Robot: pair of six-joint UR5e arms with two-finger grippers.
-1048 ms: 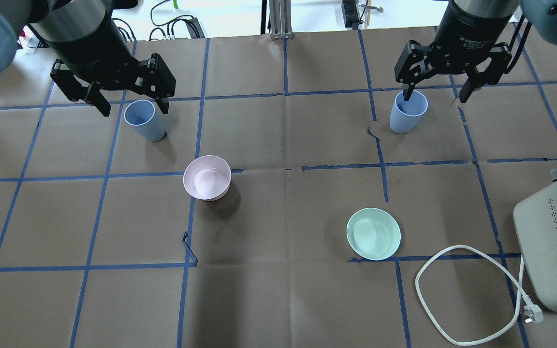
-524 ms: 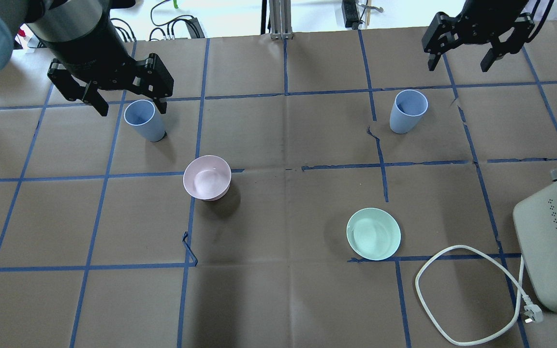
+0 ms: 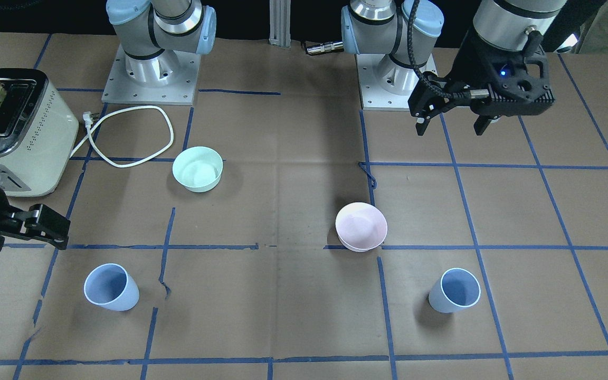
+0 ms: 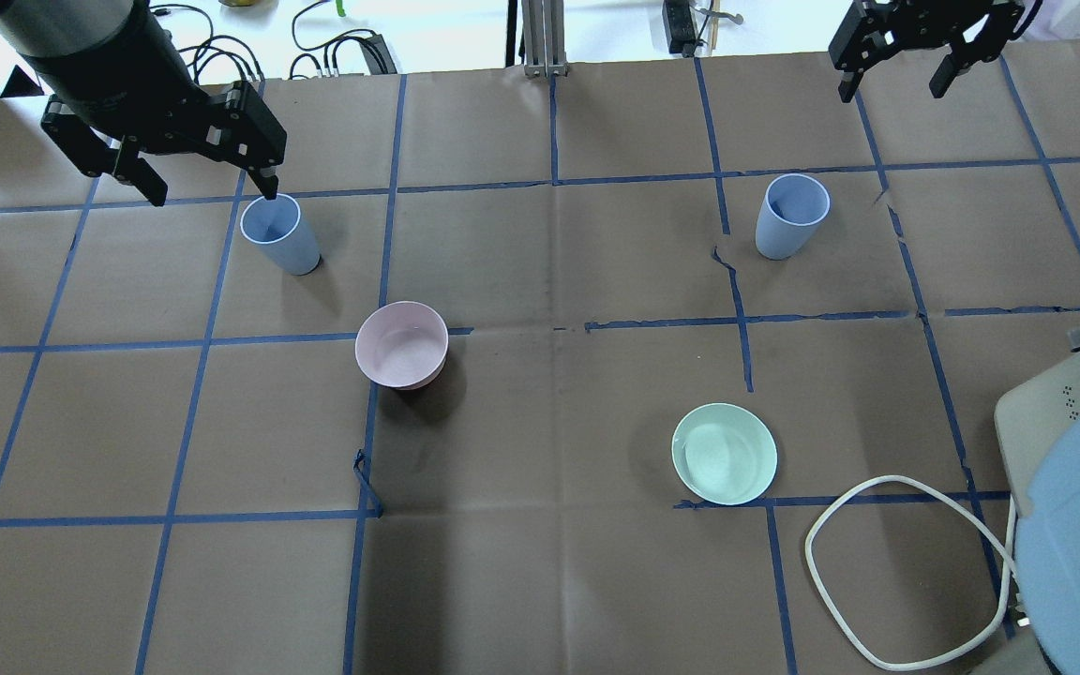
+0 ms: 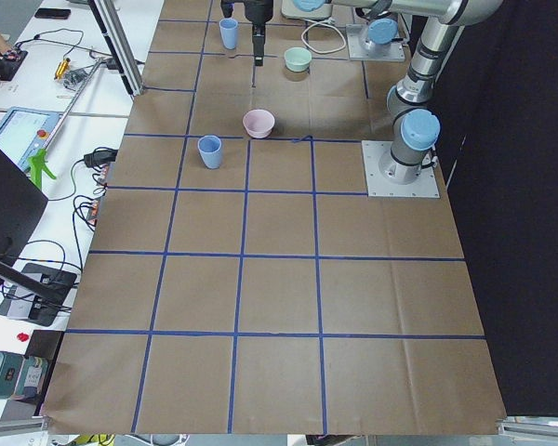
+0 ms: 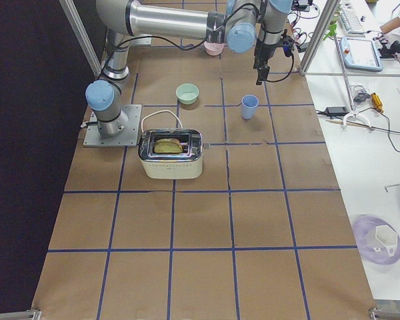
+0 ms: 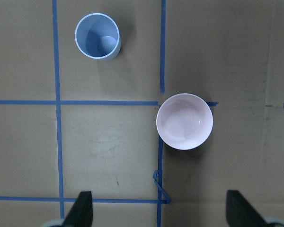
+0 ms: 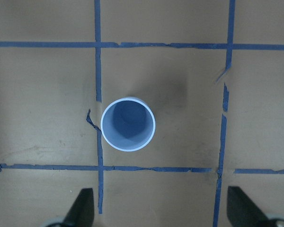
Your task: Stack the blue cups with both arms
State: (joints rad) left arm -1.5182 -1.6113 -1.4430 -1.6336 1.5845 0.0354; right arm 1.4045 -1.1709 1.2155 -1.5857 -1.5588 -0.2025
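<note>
Over the table's ten o'clock corner, left gripper (image 4: 214, 192) hangs spread wide, holding nothing, at eleven o'clock of the left blue cup (image 4: 276, 230). Right gripper (image 4: 892, 92), equally wide and empty, sits at one o'clock of the right blue cup (image 4: 788, 216). Both cups stand upright, well apart.

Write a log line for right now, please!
left hand open, empty | right hand open, empty | left pale-blue plastic tumbler upright | right pale-blue plastic tumbler upright | stacked: no

Smooth matt plastic blue cups (image 4: 280, 234) on creased, matt brown paper (image 4: 540, 581).
</note>
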